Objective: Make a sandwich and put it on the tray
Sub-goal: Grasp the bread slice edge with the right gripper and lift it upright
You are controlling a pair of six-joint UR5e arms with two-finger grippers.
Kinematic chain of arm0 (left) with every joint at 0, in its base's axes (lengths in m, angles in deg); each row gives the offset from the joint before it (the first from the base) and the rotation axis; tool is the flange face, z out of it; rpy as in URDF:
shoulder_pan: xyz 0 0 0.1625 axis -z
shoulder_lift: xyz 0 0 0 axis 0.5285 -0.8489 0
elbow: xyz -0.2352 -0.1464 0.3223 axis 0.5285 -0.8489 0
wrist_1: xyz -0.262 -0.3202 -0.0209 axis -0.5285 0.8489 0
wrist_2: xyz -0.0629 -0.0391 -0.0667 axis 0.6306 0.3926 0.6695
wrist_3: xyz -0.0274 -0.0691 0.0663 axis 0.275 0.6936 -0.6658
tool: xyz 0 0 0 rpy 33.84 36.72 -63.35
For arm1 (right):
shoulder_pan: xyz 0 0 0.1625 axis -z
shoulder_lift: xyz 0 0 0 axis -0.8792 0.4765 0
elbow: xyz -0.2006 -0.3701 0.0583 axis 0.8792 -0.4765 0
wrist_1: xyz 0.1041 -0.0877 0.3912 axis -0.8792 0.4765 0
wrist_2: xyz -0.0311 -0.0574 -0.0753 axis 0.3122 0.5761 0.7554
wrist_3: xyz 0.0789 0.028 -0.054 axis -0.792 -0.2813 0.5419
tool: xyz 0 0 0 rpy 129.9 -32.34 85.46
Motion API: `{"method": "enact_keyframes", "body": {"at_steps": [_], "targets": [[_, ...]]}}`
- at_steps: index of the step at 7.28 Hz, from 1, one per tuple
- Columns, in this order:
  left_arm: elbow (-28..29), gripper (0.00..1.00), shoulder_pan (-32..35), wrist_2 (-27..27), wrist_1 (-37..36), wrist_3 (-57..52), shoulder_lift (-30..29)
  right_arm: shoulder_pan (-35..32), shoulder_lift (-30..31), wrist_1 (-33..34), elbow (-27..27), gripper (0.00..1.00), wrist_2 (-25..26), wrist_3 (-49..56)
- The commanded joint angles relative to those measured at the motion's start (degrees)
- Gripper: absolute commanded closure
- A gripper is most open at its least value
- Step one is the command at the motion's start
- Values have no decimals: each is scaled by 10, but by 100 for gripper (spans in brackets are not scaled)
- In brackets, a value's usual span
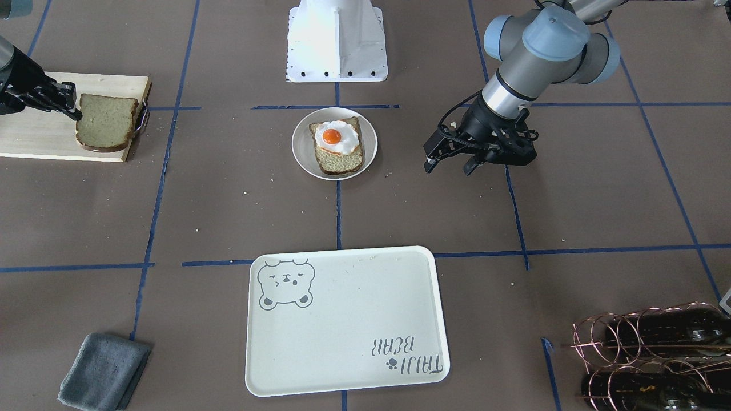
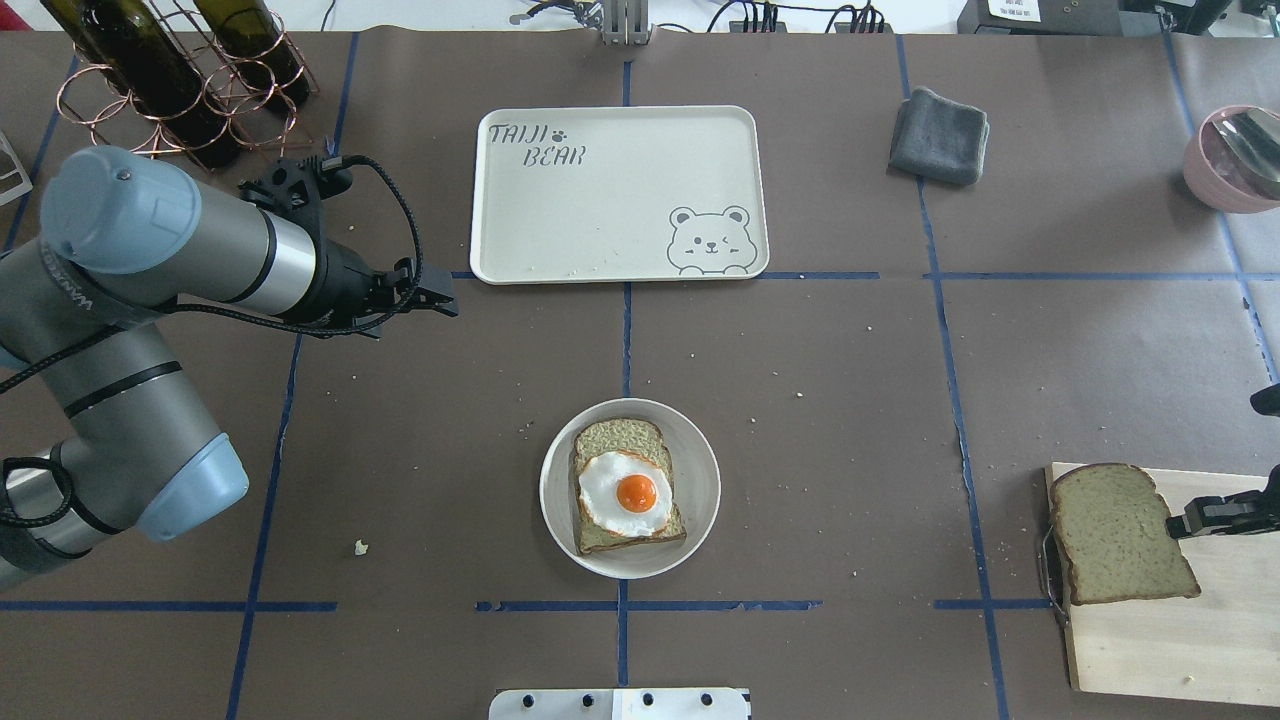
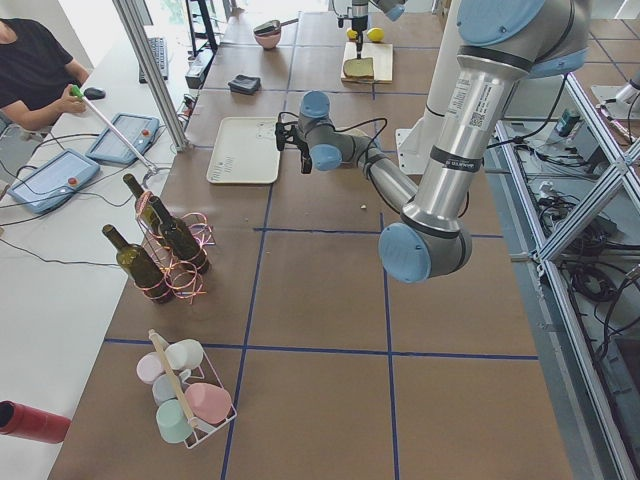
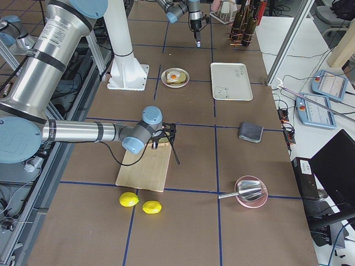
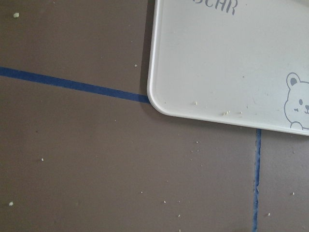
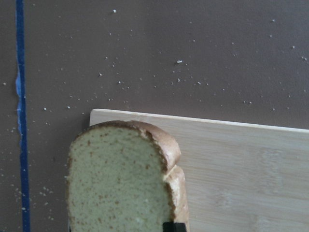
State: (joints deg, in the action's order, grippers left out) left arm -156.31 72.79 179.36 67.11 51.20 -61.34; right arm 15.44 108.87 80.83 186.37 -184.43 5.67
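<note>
A small round white plate (image 1: 301, 142) at mid-table carries one bread slice (image 1: 341, 162) with a fried egg (image 1: 337, 137) on top; both show in the overhead view (image 2: 625, 492). My right gripper (image 1: 76, 113) is shut on the edge of the second bread slice (image 1: 105, 123) and holds it over the corner of the wooden cutting board (image 1: 34, 134). The right wrist view shows this slice (image 6: 118, 183) close up. My left gripper (image 1: 451, 164) is open and empty, beside the plate, near the tray's corner (image 5: 159, 104). The cream bear tray (image 1: 345, 319) carries nothing.
A grey cloth (image 1: 103, 371) lies near the tray. Wine bottles in a copper rack (image 1: 657, 354) stand at one table corner. A pink bowl (image 2: 1235, 155) sits at the far right. Two lemons (image 4: 128, 199) lie beside the board. The robot base (image 1: 337, 40) stands behind the plate.
</note>
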Motion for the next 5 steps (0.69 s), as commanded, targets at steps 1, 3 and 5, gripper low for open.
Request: {"method": "enact_keyframes", "body": {"at_steps": [1,3,5], "targets": [[4,0,0,-5,1,0,-1,-70,-15,-32,1,100,-66,0],[5,0,0,-4,1,0,-2,-139,-40,-61,-1,100,-135,0],[16,0,0,-3,2,-1,-4,-197,-72,-61,0,100,-188,0]]}}
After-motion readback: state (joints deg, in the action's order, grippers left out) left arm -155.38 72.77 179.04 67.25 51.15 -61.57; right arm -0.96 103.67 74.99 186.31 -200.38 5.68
